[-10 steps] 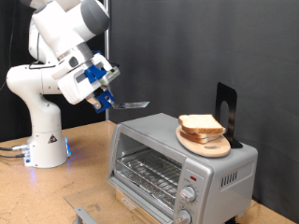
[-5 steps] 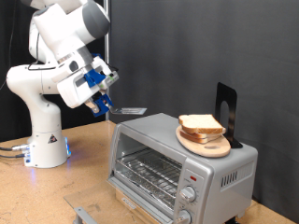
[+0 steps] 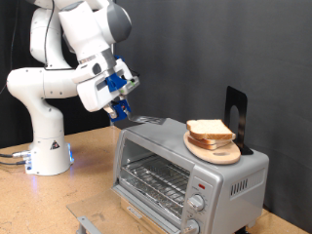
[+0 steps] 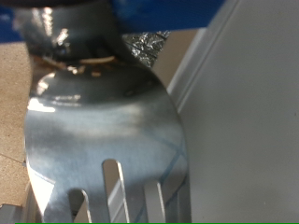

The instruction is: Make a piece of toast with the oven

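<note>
My gripper (image 3: 121, 107) is shut on the handle of a metal slotted spatula (image 3: 146, 120). It holds the blade level, just over the left end of the silver oven's top (image 3: 161, 131). In the wrist view the spatula blade (image 4: 103, 121) fills the frame, with the oven's grey top (image 4: 252, 121) beside it. Pale bread slices (image 3: 209, 129) lie stacked on a round wooden board (image 3: 216, 151) on the oven's right end, apart from the blade. No single slice away from that stack is in view. The oven's wire rack (image 3: 156, 177) shows bare.
A black stand (image 3: 237, 119) rises behind the board on the oven top. The oven door (image 3: 90, 223) hangs open at the exterior view's bottom. Two knobs (image 3: 198, 203) sit on the oven's right front. The arm's white base (image 3: 49, 146) stands at the left on the wooden table (image 3: 29, 205).
My gripper has swung to the exterior view's right with the spatula and dropped slightly. The blade now reaches over the oven top's left end, closer to the bread.
</note>
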Controlling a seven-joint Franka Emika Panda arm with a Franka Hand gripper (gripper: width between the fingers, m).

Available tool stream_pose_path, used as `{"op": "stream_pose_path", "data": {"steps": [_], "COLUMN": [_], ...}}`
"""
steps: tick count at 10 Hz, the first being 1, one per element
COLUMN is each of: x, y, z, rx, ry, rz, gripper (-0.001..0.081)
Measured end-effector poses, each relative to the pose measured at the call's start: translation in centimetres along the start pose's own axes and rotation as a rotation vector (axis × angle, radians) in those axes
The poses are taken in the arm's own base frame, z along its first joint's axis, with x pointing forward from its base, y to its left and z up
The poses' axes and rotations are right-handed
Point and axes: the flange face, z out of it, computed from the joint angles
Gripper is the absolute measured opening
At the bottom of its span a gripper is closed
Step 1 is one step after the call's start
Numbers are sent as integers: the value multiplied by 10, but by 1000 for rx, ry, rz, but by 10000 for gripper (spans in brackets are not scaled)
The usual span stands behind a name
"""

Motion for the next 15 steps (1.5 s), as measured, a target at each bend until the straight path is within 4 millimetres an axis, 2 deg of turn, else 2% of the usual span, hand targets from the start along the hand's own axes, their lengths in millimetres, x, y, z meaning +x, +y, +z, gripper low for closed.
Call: {"op": "stream_pose_path", "data": {"steps": [3,9,15], "x": [11,20,22], "y": [-15,-37,-43], "z": [10,34,40], "rx": [-21,-28,-25], "ry": [-12,-4,-3], "rz": [4,13,3], "gripper": [325,325,325]}}
